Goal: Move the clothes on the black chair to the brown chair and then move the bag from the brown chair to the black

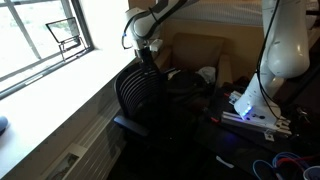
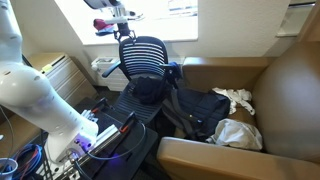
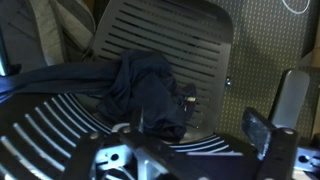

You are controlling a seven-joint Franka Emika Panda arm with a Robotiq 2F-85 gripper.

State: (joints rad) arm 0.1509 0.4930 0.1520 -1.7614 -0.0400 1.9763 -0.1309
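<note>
The black chair stands beside the brown chair. A dark navy garment lies on the black chair's seat, with a sleeve trailing to one side. The whitish clothes lie on the brown chair's seat. My gripper hangs open and empty just above the black chair's ribbed back. It looks down over the back at the garment, well clear of it.
Another dark bundle and a pale bundle also lie on the brown seat. The robot's white base stands beside the chairs. Cables lie near the base. A window is behind.
</note>
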